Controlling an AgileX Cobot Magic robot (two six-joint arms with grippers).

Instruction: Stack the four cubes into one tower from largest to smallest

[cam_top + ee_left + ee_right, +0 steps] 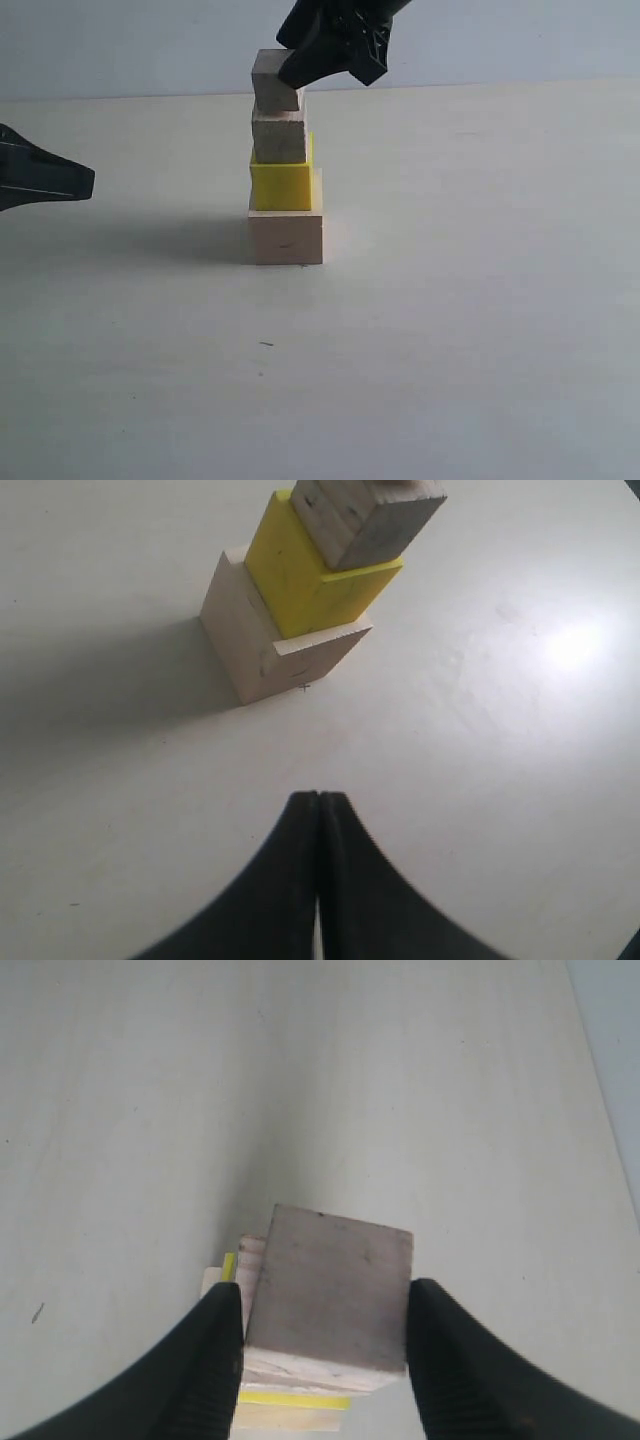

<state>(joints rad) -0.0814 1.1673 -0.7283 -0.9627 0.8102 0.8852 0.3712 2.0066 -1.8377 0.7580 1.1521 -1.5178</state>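
A tower stands mid-table: the large pale wooden cube (286, 236) at the bottom, the yellow cube (282, 183) on it, and a small wooden cube (280, 138) on top. My right gripper (298, 72) comes down from above, closing on the smallest wooden cube (270, 80). That cube is slightly tilted, offset left, and right at the small cube's top; I cannot tell if they touch. In the right wrist view the smallest cube (330, 1280) sits between the fingers (215, 1360). My left gripper (318, 798) is shut and empty, well above the table at the left, away from the tower.
The pale table (480, 320) runs flat around the tower, with a plain wall behind it. The tower's shadow (190, 240) falls to its left. No other objects show.
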